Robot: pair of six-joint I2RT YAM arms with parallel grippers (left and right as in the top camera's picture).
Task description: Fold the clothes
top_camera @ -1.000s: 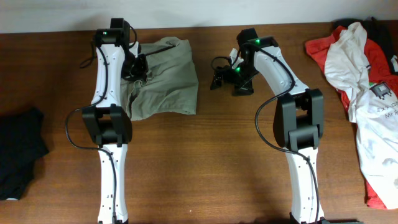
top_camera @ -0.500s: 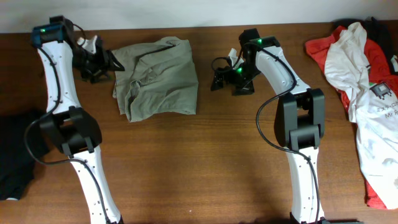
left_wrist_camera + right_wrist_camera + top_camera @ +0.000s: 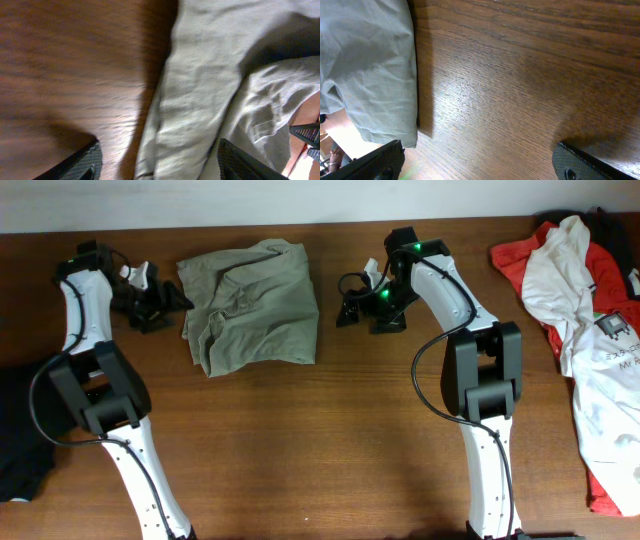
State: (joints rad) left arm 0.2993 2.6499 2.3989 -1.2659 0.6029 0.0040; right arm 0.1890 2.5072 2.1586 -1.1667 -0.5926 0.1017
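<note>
Nearest, the table [image 3: 320, 440] shows bare wood between the 2 arm bases. A black garment [image 3: 22, 435] lies at its left edge, and a white T-shirt [image 3: 590, 330] lies over a red garment [image 3: 512, 255] at its right.

Further back, the left gripper [image 3: 168, 302] has swung clear. 1 second ago it was over the left part of the khaki garment [image 3: 255, 300]. Now it sits just beside that garment's left edge, fingers [image 3: 82, 162] wide apart and holding nothing, and its wrist view shows the cloth lying loose on the wood below. The right gripper [image 3: 355, 308] has not moved. It hangs just right of the garment, jaws apart over bare wood, empty.

The khaki garment lies at the far side of the table, between the 2 grippers. It is a rough block with a bunched ridge down its left side. I judge that a fold has just been laid and released, but the left side probably needs smoothing or 1 more fold.

No container is in view, so nothing sits in one.
</note>
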